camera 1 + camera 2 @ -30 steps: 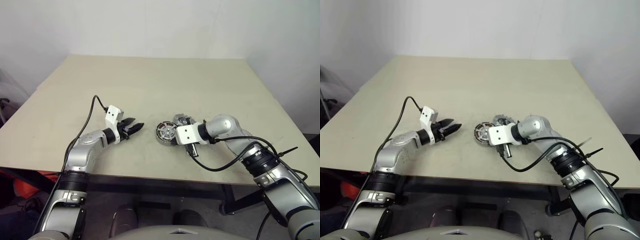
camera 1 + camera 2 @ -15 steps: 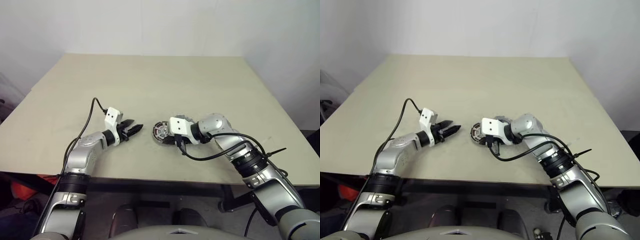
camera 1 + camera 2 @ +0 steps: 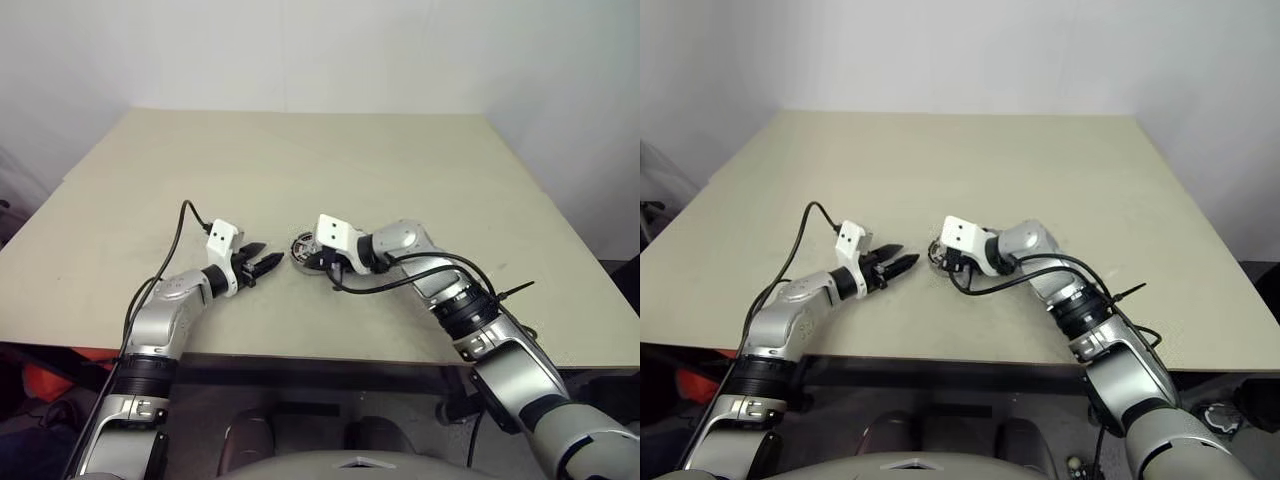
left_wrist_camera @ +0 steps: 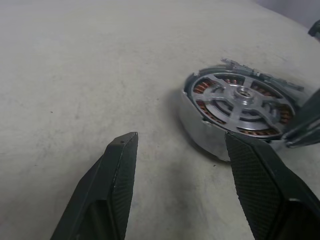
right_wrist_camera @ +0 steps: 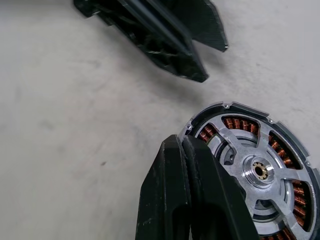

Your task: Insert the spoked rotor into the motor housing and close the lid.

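Since a second ago the right gripper (image 5: 192, 150) has swung left across the surface (image 3: 400, 160), carrying or pushing the motor assembly toward the left gripper (image 3: 262, 264). Its jaws are pressed together at the rim of the spoked rotor (image 5: 255, 172), which appears already seated in the motor housing (image 4: 200, 127), copper windings showing between the spokes. The left jaws stand apart, empty, just left of it. The assembly sits near the front, centre. It looks heavy, rigid and smooth-walled; the outer rim seems the safest hold, though actual contact is hard to confirm.
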Robot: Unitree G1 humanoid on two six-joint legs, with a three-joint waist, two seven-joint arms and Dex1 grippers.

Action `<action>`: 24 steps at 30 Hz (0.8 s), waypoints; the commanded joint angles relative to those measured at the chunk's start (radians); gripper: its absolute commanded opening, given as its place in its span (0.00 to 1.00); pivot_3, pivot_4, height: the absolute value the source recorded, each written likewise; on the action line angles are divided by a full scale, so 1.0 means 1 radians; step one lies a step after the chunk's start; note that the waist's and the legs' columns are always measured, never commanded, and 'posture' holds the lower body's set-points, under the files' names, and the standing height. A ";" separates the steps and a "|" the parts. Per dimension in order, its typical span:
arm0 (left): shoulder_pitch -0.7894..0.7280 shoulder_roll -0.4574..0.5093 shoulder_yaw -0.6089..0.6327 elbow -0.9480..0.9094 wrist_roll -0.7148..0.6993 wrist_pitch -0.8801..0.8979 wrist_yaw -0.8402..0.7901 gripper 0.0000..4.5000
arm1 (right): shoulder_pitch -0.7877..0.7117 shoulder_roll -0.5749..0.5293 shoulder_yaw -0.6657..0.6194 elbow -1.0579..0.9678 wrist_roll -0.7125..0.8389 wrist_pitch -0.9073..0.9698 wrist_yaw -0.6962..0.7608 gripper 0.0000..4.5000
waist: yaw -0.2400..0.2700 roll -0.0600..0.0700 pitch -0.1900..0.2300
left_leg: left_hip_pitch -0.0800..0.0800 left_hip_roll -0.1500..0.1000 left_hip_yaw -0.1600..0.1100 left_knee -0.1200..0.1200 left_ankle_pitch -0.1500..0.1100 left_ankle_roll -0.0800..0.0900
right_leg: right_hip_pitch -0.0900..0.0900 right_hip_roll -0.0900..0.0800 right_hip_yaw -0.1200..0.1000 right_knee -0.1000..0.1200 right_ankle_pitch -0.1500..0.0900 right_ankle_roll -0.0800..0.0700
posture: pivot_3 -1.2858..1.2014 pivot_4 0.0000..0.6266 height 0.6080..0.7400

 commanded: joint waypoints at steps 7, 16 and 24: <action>-0.007 0.009 0.013 -0.040 -0.014 -0.004 0.004 0.66 | -0.047 0.044 -0.055 0.080 0.008 0.064 -0.113 0.01 | 0.002 0.000 0.000 | 0.001 0.000 0.000 0.000 0.000 -0.001 | 0.001 0.000 0.000 0.000 0.000 0.000 | 0.52 0.00 1.00; -0.015 -0.002 0.031 -0.042 -0.042 0.015 0.008 0.66 | -0.008 -0.010 -0.093 -0.209 0.126 0.128 -0.012 0.35 | 0.006 0.000 0.000 | -0.002 0.000 0.000 -0.001 0.001 -0.001 | -0.001 0.000 0.000 -0.002 0.000 0.000 | 0.52 0.00 1.00; -0.040 0.012 0.021 -0.041 -0.062 0.016 -0.027 0.66 | 0.008 0.157 -0.503 -0.204 0.344 0.638 -0.332 0.35 | 0.005 0.000 0.000 | -0.001 -0.001 0.000 -0.002 0.001 -0.002 | 0.000 0.000 0.000 -0.002 0.000 0.000 | 0.52 0.00 1.00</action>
